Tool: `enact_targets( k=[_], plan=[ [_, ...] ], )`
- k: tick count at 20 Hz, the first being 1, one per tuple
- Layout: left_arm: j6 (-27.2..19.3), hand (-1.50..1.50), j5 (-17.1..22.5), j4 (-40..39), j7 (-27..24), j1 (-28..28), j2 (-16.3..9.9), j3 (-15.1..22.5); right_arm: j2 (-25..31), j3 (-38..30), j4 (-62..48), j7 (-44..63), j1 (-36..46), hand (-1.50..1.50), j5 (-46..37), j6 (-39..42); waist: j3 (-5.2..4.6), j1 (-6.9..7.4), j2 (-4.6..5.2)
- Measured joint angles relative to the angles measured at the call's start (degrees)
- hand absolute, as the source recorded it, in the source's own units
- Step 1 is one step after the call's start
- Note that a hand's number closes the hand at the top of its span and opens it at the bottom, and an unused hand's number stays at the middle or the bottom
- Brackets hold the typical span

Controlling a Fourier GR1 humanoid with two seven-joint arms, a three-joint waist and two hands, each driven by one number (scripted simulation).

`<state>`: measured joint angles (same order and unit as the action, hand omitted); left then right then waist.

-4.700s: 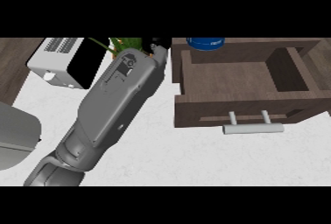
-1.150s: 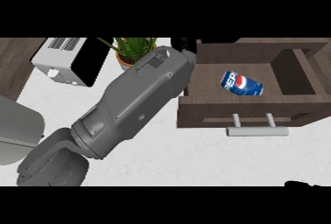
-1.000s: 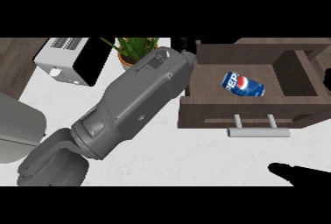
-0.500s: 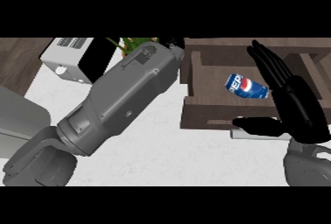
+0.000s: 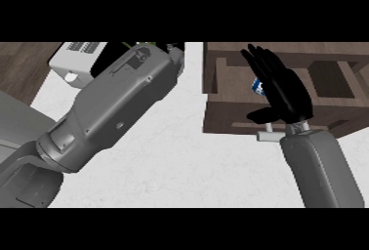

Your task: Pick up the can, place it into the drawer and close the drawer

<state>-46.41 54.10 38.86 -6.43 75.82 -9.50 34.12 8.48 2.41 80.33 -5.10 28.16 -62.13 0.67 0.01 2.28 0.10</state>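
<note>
The blue can lies inside the open brown drawer at the upper right; only a sliver of it shows beside my right hand. My right hand is open, its fingers straight and pointing away from me, held above the drawer's front and covering most of the can. The drawer's pale handle peeks out just below the thumb. My left forearm runs from the lower left to the top centre. The left hand is barely in view at the top edge.
A white toaster stands at the upper left, partly behind my left forearm. A bit of green plant shows at the top. Dark wood borders the white counter at the far left.
My right hand has come up from the lower right edge and now stands over the drawer's front, hiding most of the can. The left forearm has shifted slightly left.
</note>
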Motion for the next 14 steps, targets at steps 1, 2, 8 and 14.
enact_targets(
  k=[1,2,8,14],
  plan=[
    [0.0,-1.50,-0.3,0.6,0.3,-0.4,-0.7,-0.1,-0.5,-0.1,-3.0,0.1,1.3,-1.50,-1.0,-1.6,0.01,0.01,0.03],
    [0.1,-1.50,-0.6,1.7,1.2,-0.9,-1.7,-0.1,-0.9,-0.1,-5.4,0.1,2.3,-1.50,-1.7,-2.7,0.01,-0.04,0.01],
    [-1.2,-1.50,-2.4,7.6,4.6,-3.6,-5.3,0.0,-1.0,-1.7,-21.1,-0.9,8.6,-1.50,-6.5,-12.0,-0.27,0.23,-0.26],
    [-0.5,-1.50,-3.6,11.6,7.0,-5.7,-8.5,-0.6,-0.4,-3.9,-34.0,-1.7,15.4,-1.50,-10.0,-20.9,-0.76,0.54,-0.48]
  ],
)
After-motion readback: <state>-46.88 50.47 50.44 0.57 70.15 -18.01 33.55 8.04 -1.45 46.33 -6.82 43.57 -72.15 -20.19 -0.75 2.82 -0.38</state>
